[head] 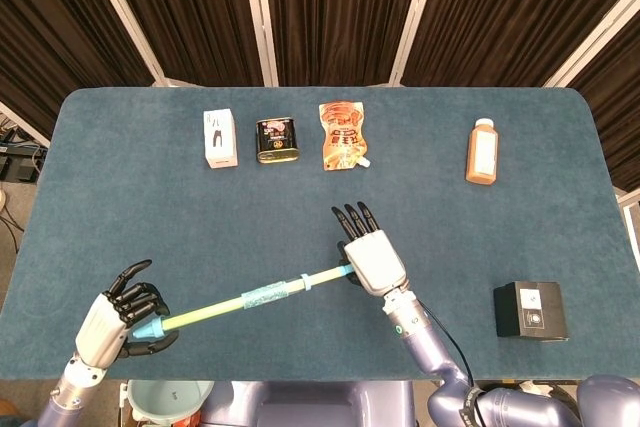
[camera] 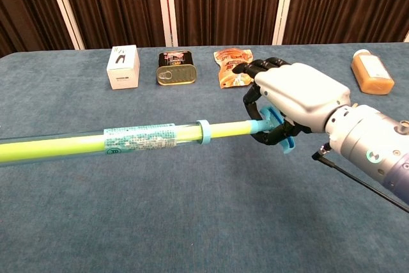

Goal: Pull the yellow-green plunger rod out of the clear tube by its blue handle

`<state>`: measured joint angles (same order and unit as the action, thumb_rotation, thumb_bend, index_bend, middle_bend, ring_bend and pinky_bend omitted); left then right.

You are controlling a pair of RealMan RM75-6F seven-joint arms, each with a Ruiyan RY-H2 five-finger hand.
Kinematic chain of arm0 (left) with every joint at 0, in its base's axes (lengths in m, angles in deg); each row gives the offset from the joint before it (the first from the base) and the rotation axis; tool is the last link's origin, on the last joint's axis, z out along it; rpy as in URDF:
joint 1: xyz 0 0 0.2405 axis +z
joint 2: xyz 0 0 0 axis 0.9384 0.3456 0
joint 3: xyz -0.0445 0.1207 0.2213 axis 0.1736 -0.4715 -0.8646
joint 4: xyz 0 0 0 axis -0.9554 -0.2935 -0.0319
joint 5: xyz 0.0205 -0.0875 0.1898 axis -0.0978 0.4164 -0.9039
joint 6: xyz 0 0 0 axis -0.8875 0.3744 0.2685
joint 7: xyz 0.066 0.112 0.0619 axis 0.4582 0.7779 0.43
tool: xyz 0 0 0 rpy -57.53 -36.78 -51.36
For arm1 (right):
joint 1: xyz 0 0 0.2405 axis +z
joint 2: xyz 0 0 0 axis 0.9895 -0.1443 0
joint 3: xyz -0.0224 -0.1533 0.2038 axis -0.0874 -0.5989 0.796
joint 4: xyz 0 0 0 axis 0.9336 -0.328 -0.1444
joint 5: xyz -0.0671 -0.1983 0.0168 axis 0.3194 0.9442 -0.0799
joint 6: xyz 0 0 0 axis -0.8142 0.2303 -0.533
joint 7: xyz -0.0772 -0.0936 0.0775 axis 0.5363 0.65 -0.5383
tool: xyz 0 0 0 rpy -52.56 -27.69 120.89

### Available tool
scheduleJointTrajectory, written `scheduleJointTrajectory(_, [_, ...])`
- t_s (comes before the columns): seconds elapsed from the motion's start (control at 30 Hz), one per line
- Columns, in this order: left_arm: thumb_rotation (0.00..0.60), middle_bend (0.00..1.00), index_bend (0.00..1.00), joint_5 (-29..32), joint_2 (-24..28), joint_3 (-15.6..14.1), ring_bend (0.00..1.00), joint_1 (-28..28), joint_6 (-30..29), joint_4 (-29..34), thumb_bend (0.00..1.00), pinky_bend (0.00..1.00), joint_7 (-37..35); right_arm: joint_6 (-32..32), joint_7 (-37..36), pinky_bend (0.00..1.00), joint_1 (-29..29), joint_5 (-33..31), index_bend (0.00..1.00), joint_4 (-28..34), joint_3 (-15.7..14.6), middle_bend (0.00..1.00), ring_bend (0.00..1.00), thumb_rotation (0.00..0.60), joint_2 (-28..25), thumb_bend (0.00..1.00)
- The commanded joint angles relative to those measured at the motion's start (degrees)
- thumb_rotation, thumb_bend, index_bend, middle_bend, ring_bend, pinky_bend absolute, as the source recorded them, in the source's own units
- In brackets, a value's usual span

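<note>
The clear tube [head: 215, 308] slants across the front of the table, with a printed label [camera: 139, 139] and a blue collar [camera: 204, 132] at its mouth. My left hand [head: 118, 315] grips the tube's near-left end; the chest view does not show this hand. A short length of the yellow-green plunger rod [camera: 227, 129] shows bare between the collar and my right hand [camera: 299, 101]. That hand holds the blue handle [camera: 282, 136], fingers curled round it. In the head view the right hand [head: 370, 257] hides the handle.
Along the far side stand a white box [head: 219, 137], a tin can [head: 277, 139], an orange pouch [head: 343, 135] and an orange bottle [head: 482, 152]. A black box [head: 530, 310] sits at the front right. A pale bucket [head: 165, 397] shows below the front edge.
</note>
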<state>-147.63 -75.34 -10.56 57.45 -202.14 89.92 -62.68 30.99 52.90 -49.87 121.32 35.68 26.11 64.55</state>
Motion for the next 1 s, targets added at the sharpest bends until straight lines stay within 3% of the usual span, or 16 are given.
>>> scheduleJointTrajectory(0.03, [0.6,0.65,0.74,0.3,0.4,0.4,0.48,-0.1,-0.3,0.3,0.46,0.17,-0.5,0.2,0.7,0.0,0.3,-0.3,0.67,0.1,0.4,0.07,0.0,0.6,-0.1,0.49])
scheduleJointTrajectory(0.43, [0.6,0.65,0.74,-0.2,4.0,0.1,0.48,1.8,-4.9,2.5,0.46,0.17,-3.7,0.2,3.9,0.0,2.6,-5.8,0.67,-0.7,5.5,0.08,0.0,0.6,-1.7,0.48])
scheduleJointTrajectory(1.0, [0.6,0.65,0.74,0.1,7.0,1.2,0.48,3.2,-8.9,2.2,0.46,0.17,-7.6,0.4,6.3,0.0,6.1,-11.8,0.68,-3.9,10.1,0.08,0.0,0.6,-3.6,0.46])
